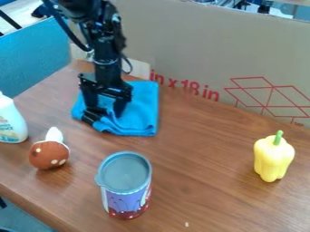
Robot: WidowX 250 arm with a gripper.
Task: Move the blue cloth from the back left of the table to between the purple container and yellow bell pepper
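"Fingers [122,104]: state?"

"Spread apart. They point down at the end of the black arm [106,52], which enters from the top edge of the camera view."

"Location of the blue cloth [142,108]?"

"Directly at the fingers. Folded fabric lies beneath and around them, and some of it shows in the gap between them. One broad section extends to their right in the view. The edge at their lower left is bunched. The tips touch the fabric."

"List the items on the camera side of the fingers."

"Item one: can [126,199], upright, nearer the camera than the fingers, with a grey lid and a purple and red body. Item two: toy mushroom [48,155], brown with white spots, between the fingers and the near left edge of the desk [200,154]; its white stem points away from the camera. Item three: white bottle [12,122], left of the fingers, cut off by the view's edge."

"Remaining items?"

"Yellow pepper [273,156], standing well apart from the fingers, to their right and nearer the camera, green stem uppermost. Cardboard [200,41] with red printing stands behind the fingers; a blue panel [33,61] is at their upper left."
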